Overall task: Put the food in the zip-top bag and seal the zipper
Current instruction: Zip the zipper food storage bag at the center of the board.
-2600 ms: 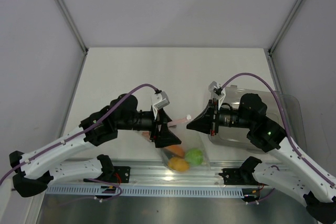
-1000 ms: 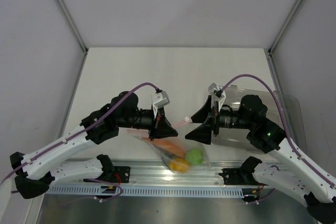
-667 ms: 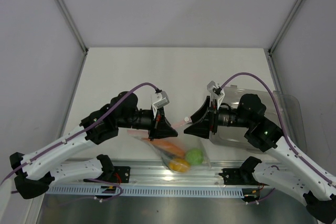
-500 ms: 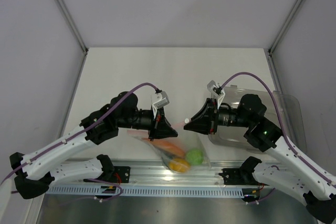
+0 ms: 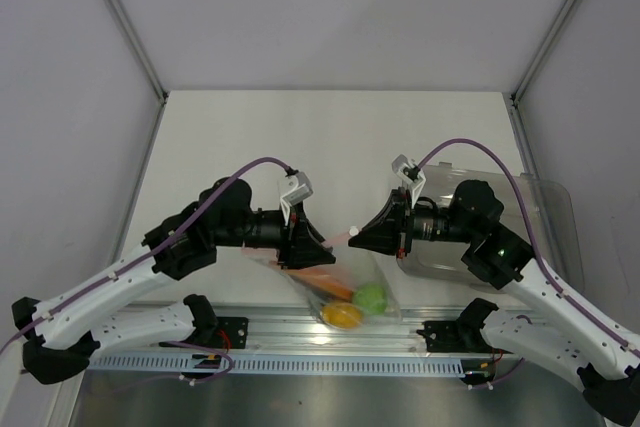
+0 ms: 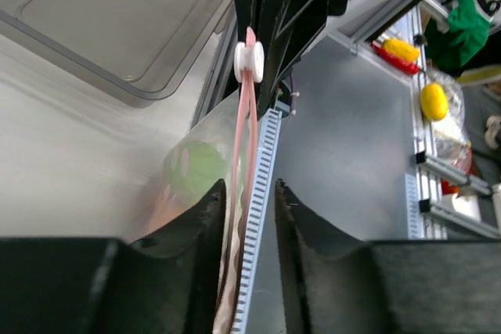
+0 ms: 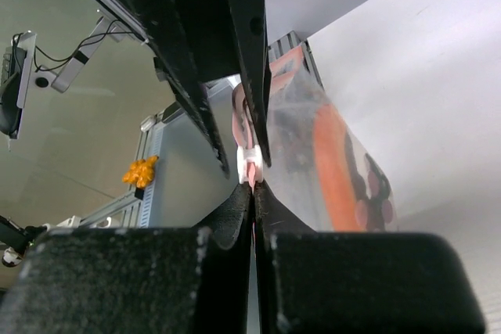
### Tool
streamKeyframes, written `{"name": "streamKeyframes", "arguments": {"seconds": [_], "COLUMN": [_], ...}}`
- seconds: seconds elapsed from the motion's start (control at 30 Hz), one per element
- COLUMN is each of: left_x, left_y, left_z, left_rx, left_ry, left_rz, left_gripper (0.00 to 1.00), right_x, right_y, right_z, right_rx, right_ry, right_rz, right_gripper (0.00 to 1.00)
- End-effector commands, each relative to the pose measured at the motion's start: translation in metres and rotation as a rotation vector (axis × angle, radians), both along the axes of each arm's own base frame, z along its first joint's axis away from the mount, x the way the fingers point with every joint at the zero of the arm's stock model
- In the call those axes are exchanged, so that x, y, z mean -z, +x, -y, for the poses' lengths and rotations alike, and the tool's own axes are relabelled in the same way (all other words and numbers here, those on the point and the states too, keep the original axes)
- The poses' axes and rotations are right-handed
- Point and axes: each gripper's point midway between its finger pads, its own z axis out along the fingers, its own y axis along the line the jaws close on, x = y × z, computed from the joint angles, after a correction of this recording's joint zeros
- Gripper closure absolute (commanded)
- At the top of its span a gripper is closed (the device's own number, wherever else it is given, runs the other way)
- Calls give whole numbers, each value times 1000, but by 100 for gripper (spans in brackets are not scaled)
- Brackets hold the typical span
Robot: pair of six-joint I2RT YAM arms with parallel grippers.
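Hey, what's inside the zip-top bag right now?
Through the clear zip-top bag you can see a green round fruit, a yellow-orange round fruit and a long orange carrot-like piece. Anything smaller under them, or behind the left gripper, is covered.

Top external view: fixed above and behind the rig, it gives you a wide, distant look down over the whole pale flat table (image 5: 330,137).

Left wrist view: you sit close behind the left gripper (image 6: 249,189), looking along its black fingers (image 6: 196,224) at the thin pink-red zipper strip (image 6: 243,138) of the crinkly clear plastic bag (image 6: 196,154), with the rigid clear rectangular tray (image 6: 117,13) beyond.

Right wrist view: equally close behind the right gripper (image 7: 252,187), it faces the opposite way, so your two wrist views share that strip and bag end-on from opposite ends, and the overhead view takes in both.
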Motion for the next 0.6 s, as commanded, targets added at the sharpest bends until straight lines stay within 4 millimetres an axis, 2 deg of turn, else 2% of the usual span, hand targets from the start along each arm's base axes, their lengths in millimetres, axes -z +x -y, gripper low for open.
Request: {"name": "streamKeyframes", "arguments": {"seconds": [0.0, 0.2, 0.37, 0.43, 0.5, 0.57], "left_x": [-29, -50, -67, -65, -71, -75], "left_y": [7, 11, 9, 11, 11, 12], "left_z": [-3, -1, 8, 14, 17, 20], "left_rx": [-59, -78, -27, -19, -10, -2], "left_ry": [-85, -150, -208, -197, -208, -221], "left_rz": [29, 69, 102, 92, 93, 91], "left_gripper": [64, 59, 70, 71, 71, 65], "right_x": [-8, -14, -15, -15, -15, -15], "right_y": [-1, -4, -5, -6, -6, -7], "right_z": [-1, -2, -1, 0, 1, 1], "right_rx": [-8, -28, -30, -31, -30, -33], "right_ry": [33, 55, 58, 56, 52, 52], "right_rz": [27, 49, 52, 52, 52, 53], "right_gripper": [100, 100, 100, 100, 100, 100]}}
